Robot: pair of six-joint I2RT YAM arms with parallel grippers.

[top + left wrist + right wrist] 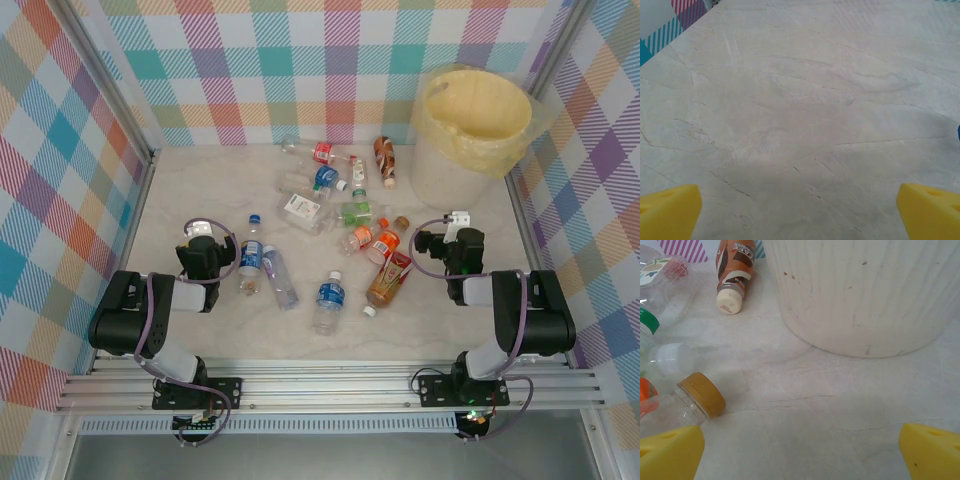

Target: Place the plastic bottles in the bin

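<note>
Approx 12 plastic bottles [328, 300] are lying scattered mid counter [200, 335]; 1 bin [438, 172] is standing at far-right corner. L end effector [800, 212] and R end effector [800, 452] are both gaping wide, gripping nothing.

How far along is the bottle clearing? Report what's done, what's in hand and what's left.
Done: nothing that I can see; no bottle is visible inside the bin from above. In hand: nothing; the left tool and right tool are both open and empty, low over the table. Left: all the plastic bottles, lying scattered on the table. The tan-capped bottle lies closest to the right tool.
</note>
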